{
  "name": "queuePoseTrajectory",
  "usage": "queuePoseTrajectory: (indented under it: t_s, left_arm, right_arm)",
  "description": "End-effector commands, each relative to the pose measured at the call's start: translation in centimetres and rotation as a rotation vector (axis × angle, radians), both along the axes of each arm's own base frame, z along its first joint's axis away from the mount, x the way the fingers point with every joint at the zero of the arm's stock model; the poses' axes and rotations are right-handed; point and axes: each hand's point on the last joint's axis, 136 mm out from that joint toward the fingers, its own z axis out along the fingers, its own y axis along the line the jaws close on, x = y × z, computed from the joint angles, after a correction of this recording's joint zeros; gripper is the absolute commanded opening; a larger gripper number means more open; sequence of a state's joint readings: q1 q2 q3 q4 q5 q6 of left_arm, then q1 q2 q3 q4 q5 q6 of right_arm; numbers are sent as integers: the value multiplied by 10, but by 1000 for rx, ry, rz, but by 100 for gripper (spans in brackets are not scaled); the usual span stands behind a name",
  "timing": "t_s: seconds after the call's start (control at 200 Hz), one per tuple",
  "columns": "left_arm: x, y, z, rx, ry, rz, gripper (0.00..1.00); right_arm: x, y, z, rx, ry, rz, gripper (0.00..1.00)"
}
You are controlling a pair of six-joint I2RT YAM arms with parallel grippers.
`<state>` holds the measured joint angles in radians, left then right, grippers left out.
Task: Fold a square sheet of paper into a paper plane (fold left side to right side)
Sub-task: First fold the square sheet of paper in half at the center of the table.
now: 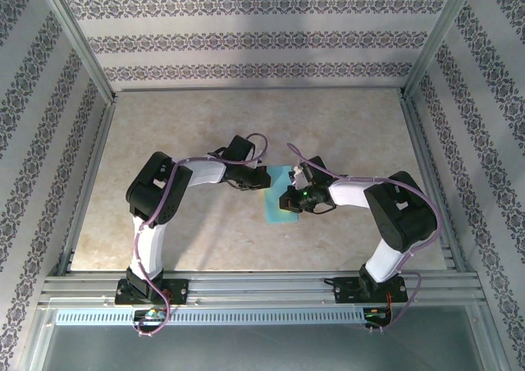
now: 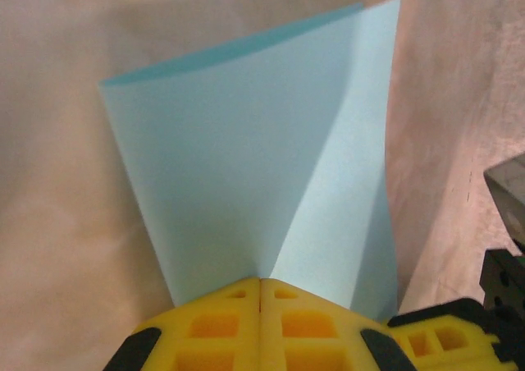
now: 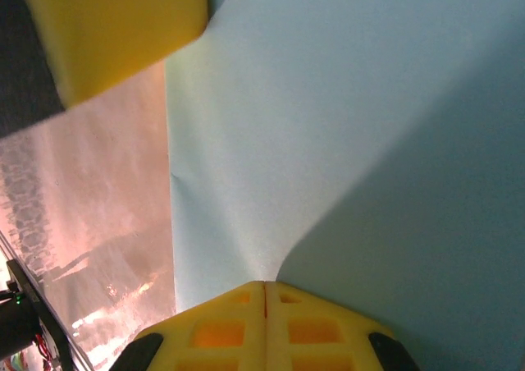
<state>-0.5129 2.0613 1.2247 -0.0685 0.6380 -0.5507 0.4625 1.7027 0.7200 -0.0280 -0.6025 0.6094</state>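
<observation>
The turquoise square sheet of paper (image 1: 276, 208) lies at the middle of the table between both arms. My left gripper (image 1: 265, 178) is shut on its far-left edge, and my right gripper (image 1: 289, 200) is shut on its right side. In the left wrist view the sheet (image 2: 246, 158) stands up from the shut left gripper (image 2: 261, 282), bent into a loose fold with two layers meeting at the jaws. In the right wrist view the sheet (image 3: 328, 125) curves up from the shut right gripper (image 3: 264, 286), with a yellow finger of the left gripper (image 3: 115, 26) close at the upper left.
The beige table (image 1: 205, 125) is boxed in by patterned walls (image 1: 246, 34) and aluminium rails at the sides (image 1: 90, 166) and front (image 1: 262, 289). The right gripper's yellow finger (image 2: 443, 338) sits close beside the left gripper.
</observation>
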Motion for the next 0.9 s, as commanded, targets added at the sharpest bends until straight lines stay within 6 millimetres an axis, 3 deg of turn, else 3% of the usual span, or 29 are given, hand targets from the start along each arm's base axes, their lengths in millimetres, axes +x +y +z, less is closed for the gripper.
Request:
queuePoseTrajectory:
  t_s: [0.0, 0.365, 0.66, 0.899]
  left_arm:
    - [41, 40, -20, 133, -65, 105, 0]
    - [81, 47, -10, 162, -117, 132, 0]
    - [90, 50, -14, 164, -115, 147, 0]
    - [91, 51, 16, 148, -178, 142, 0]
  right_arm:
    - [-37, -28, -39, -163, 151, -3, 0]
    - [-38, -29, -40, -164, 152, -12, 0]
    - [-37, -28, -39, -158, 150, -19, 0]
    - [-32, -23, -35, -130, 140, -41, 0]
